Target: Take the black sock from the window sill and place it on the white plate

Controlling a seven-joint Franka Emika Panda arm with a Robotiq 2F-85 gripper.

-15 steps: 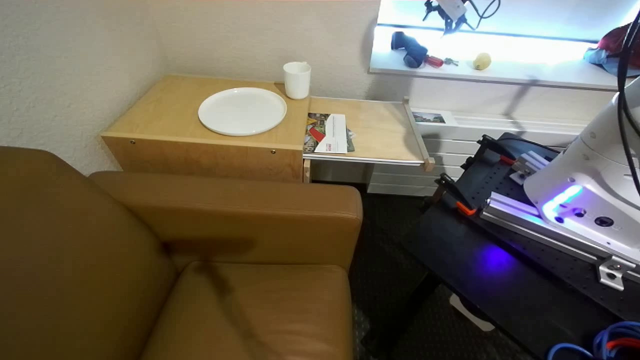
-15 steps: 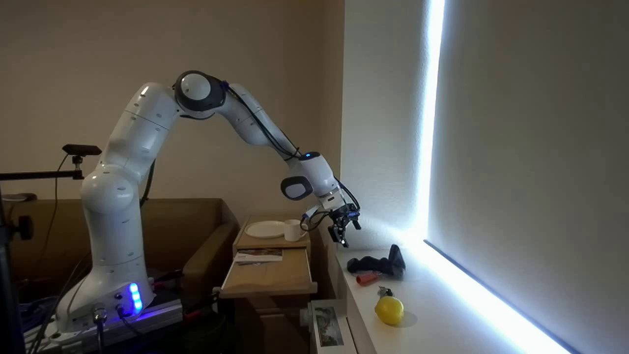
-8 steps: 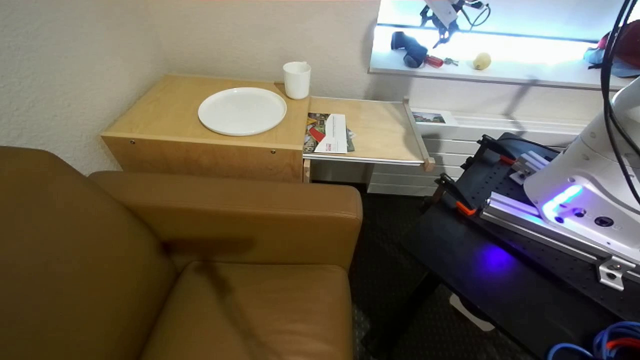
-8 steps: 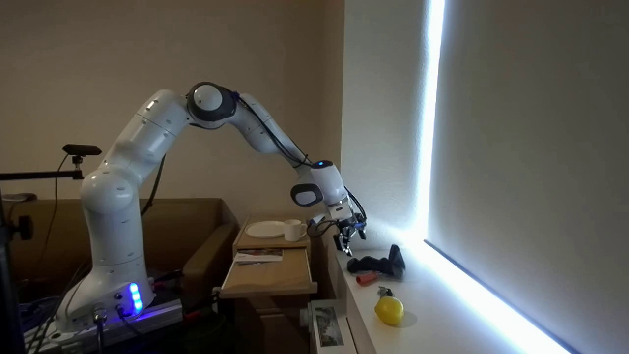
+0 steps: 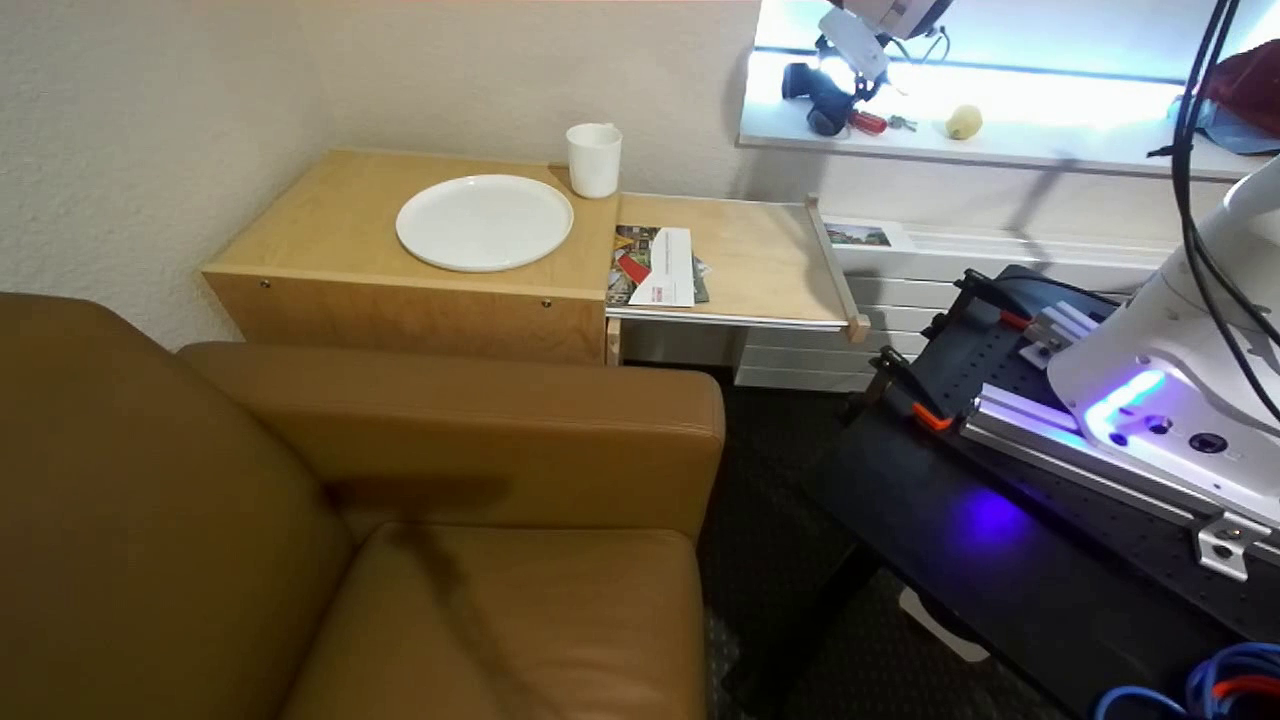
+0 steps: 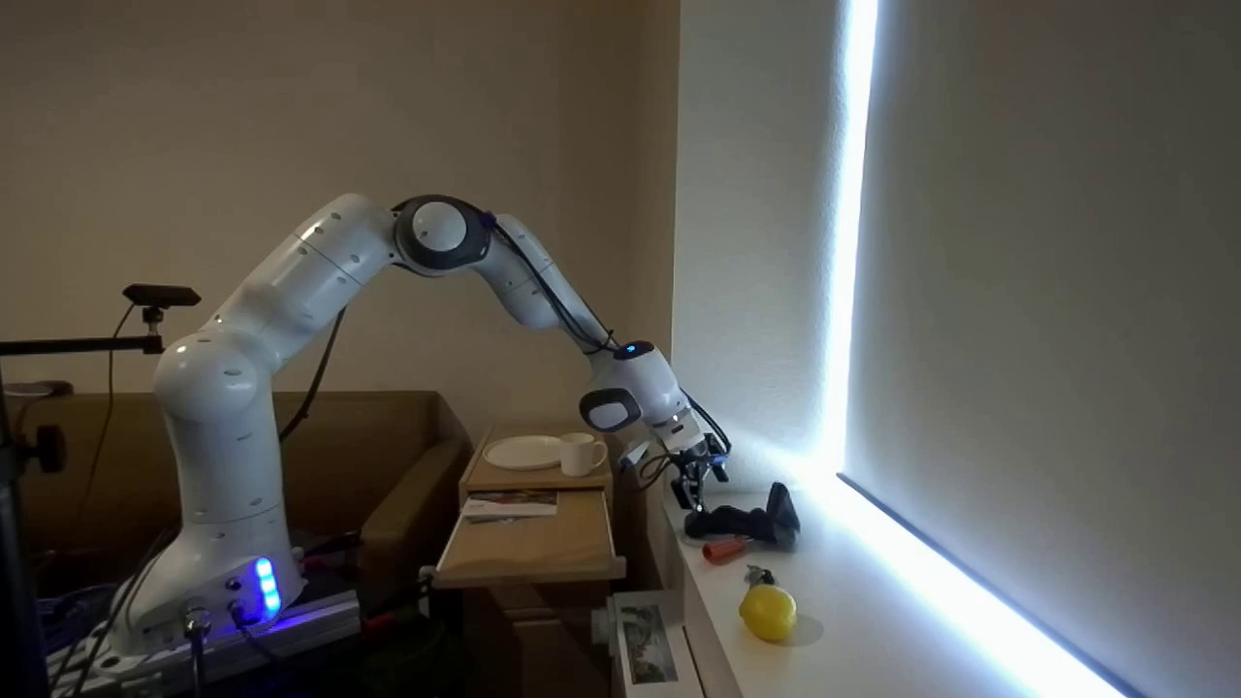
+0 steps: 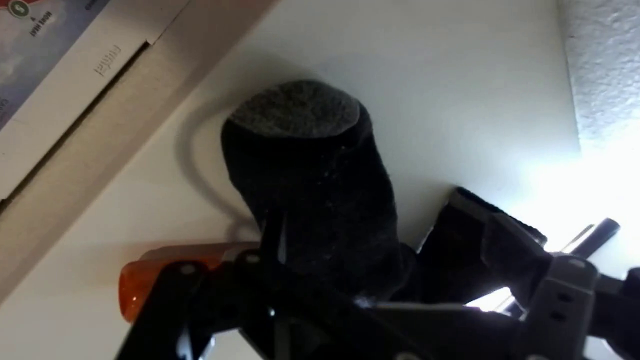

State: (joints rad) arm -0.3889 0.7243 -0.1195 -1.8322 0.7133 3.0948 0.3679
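The claw (image 6: pixel 709 491) is hanging low over the sill (image 6: pixel 863 650), its 2 jaws standing apart. Just below it, the sock (image 7: pixel 325 200) is lying on the sill, 1 end sticking up; I cannot tell whether a jaw is touching it. Next out from the claw, a red handle (image 6: pixel 722 551) is resting on the sill, just beside the sock. Keys (image 5: pixel 900 123) are lying past that, and a lemon (image 6: pixel 768 613) is sitting near them, farther from the claw. Well away from the claw, a mug (image 5: pixel 595 160) is standing upright on the wooden surface (image 5: pixel 345 195); beyond it, the plate (image 5: pixel 485 223) is lying flat on that same surface.
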